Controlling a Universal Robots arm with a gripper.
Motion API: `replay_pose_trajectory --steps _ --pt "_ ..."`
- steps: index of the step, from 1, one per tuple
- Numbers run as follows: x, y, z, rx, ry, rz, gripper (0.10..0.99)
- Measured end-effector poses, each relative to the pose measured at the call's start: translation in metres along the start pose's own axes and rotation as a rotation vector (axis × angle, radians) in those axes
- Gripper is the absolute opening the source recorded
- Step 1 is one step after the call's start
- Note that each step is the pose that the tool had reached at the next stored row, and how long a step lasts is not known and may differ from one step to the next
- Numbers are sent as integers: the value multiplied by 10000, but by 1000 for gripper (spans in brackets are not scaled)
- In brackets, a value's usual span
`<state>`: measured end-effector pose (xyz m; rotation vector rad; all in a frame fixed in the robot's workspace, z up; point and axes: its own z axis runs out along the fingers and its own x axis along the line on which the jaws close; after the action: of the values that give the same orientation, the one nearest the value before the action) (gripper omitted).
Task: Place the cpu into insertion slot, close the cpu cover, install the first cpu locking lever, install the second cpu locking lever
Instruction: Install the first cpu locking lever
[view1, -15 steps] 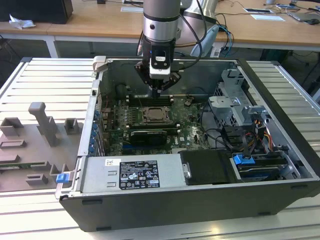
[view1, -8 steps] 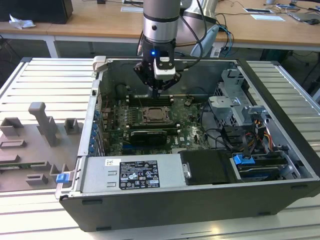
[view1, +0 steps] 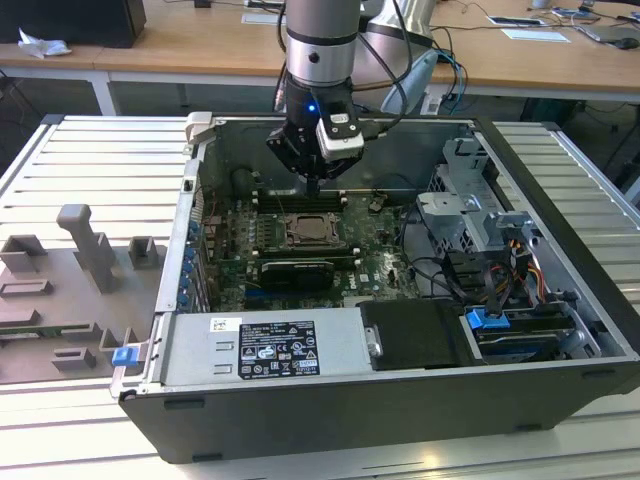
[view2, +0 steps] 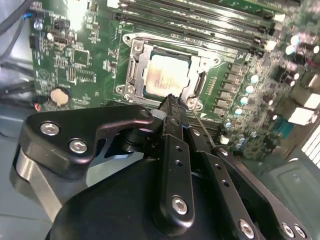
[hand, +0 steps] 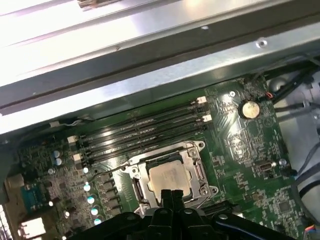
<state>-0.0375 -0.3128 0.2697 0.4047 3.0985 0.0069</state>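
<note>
Exterior view: gripper (view1: 313, 186) above cpu (view1: 305, 232); white label (view1: 277, 348) print unreadable.

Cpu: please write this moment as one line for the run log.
cpu: seated, face showing through cover window | cover: down around cpu | gripper: shut, empty, over cover's edge

A pale work table (view1: 80, 150) of ribbed metal profiles is seen, with grey moulded fixtures (view1: 85, 250) set near its edge at the exterior view's left. Beyond its far edge, long wooden desks (view1: 200, 45) on white legs are lined up, with papers (view1: 535, 34) laid on them. The scene is evenly lit.
</note>
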Motion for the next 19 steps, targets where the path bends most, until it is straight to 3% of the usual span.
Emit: replay_pose_trajectory --steps 5,7,8,13,15,19 --pt "0 0 7 -20 8 -1091 106" --pt "0 0 10 -81 20 -1464 106" --pt "0 0 10 -153 36 -1559 106" --pt "0 0 13 -881 174 -1919 106" --pt "1 0 14 -903 185 -2074 106" --pt "1 0 17 -911 226 -2882 106"
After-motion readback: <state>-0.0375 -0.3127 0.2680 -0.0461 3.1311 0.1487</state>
